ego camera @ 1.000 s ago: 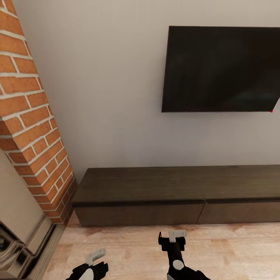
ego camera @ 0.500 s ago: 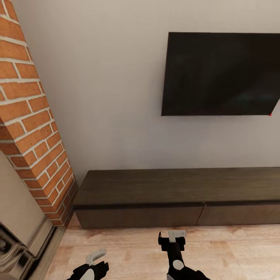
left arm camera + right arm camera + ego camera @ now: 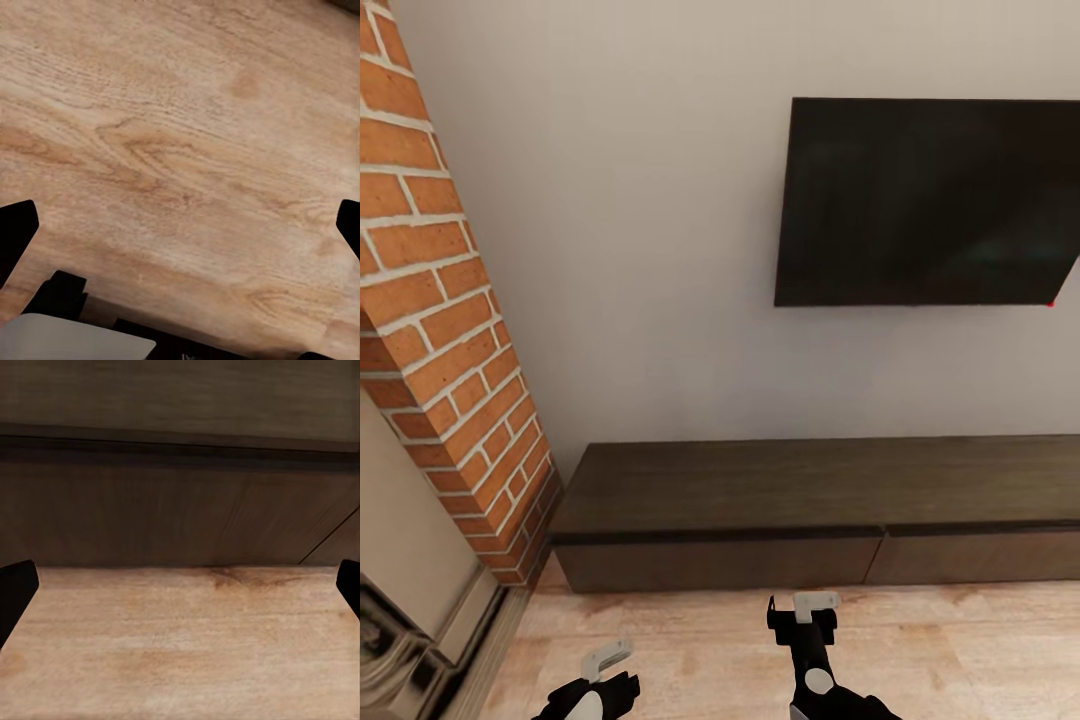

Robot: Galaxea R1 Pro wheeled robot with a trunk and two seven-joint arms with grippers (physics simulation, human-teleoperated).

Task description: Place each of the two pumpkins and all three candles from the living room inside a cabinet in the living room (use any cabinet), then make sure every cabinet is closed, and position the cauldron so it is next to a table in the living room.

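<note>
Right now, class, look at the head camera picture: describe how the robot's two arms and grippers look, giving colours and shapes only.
Both arms are glossy black. The right gripper has a black block-shaped body with two black fingers and one pale grey flat piece, plus a white round cap on the wrist behind it. The left gripper is black with black fingers, a pale grey flat piece and a white patch at the wrist. No cables or markings show.

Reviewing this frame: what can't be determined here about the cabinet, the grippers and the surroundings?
- Cabinet: its right end runs off the head view's edge, so its full length is unknown; the drawer fronts in view look shut, their contents hidden.
- TV: cut by the right edge.
- Left gripper: partly cut off by the bottom edge in the head view.
- Right gripper: the right wrist view shows just its dark fingertips at the picture's sides.
</note>
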